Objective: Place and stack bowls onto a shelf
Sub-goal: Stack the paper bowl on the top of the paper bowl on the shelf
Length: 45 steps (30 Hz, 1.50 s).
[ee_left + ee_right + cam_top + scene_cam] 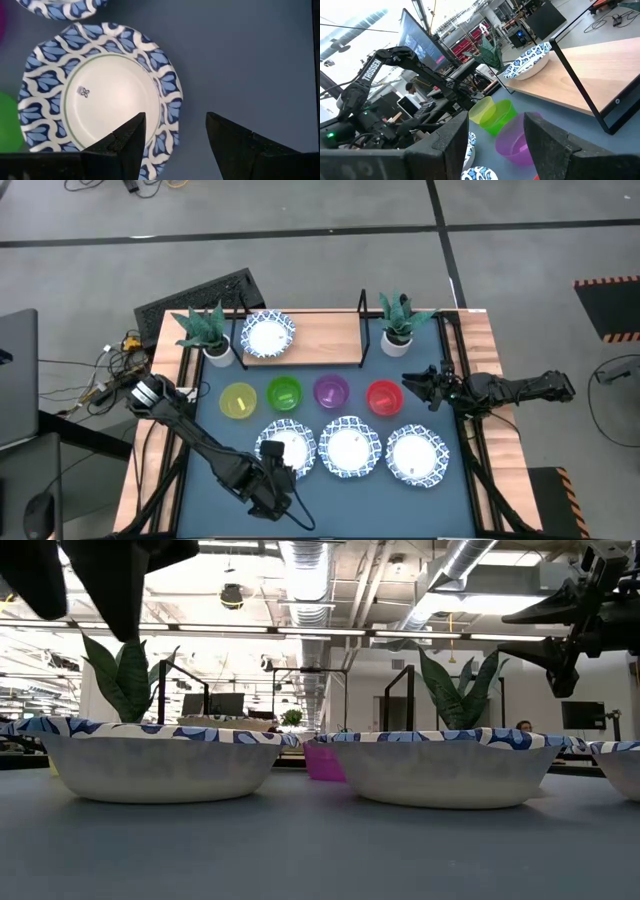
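Three white bowls with blue patterned rims sit in a row near the table's front: left (288, 446), middle (350, 446), right (416, 455). Behind them stand the yellow (238, 400), green (285, 394), purple (331, 391) and red (383, 396) small bowls. Another patterned bowl (268, 335) rests on the wooden shelf (325, 340). My left gripper (175, 142) hangs open above the left bowl (115, 100), one finger over its inside and one outside its rim, touching nothing. At the table's right side, my right gripper (505, 145) waits open and level.
Two potted plants (205, 330) (398, 315) stand at the shelf's two ends. The shelf's black frame post (362, 330) rises near its right part. Bare blue tabletop (330, 510) lies in front of the row of bowls.
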Tool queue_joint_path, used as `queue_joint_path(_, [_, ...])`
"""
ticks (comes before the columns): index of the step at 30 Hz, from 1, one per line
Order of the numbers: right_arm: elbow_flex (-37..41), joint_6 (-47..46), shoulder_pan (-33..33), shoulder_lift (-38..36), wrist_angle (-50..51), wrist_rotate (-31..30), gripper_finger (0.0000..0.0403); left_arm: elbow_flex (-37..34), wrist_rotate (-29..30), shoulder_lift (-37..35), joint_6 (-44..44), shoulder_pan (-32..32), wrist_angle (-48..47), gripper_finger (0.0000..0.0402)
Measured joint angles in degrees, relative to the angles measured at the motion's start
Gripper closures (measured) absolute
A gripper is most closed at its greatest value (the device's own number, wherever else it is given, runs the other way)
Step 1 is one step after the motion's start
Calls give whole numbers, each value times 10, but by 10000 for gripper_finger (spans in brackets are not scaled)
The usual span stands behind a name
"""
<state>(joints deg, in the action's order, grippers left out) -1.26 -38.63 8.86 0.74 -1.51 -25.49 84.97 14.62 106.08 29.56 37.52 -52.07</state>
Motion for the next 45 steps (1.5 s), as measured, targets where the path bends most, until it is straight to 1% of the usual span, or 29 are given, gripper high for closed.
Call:
queue_joint_path(6, [0, 0, 0, 0, 0, 1, 188, -10, 6, -1, 8, 5, 18, 210])
queue_joint_path(9, [0, 0, 0, 0, 1, 1, 188, -39, -21, 0, 24, 4, 47, 210])
queue_joint_path(11, [0, 0, 0, 0, 1, 1, 188, -52, -27, 0, 24, 4, 65, 210])
queue_joint_path(19, [0, 0, 0, 0, 1, 1, 188, -92, -13, -1, 16, 4, 78, 210])
queue_joint_path(24, [0, 0, 0, 0, 1, 1, 188, -132, -13, -1, 16, 4, 118, 210])
queue_joint_path(29, [0, 0, 0, 0, 1, 1, 188, -150, 1, -1, 16, 0, 119, 212])
queue_joint_path(32, [0, 0, 0, 0, 0, 1, 188, -167, -11, -1, 18, -5, 114, 231])
queue_joint_path(34, [0, 0, 0, 0, 0, 1, 188, -174, -23, -1, 28, -10, 108, 253])
queue_joint_path(37, [0, 0, 0, 0, 0, 1, 188, -174, -37, -1, 35, -14, 106, 297])
queue_joint_path(42, [0, 0, 0, 0, 0, 1, 188, -163, -55, -1, 51, -14, 108, 384])
queue_joint_path(43, [0, 0, 0, 0, 0, 1, 188, -157, -56, -1, 58, -14, 104, 392])
queue_joint_path(45, [0, 0, 0, 0, 1, 1, 188, -141, -59, -1, 63, -14, 99, 395])
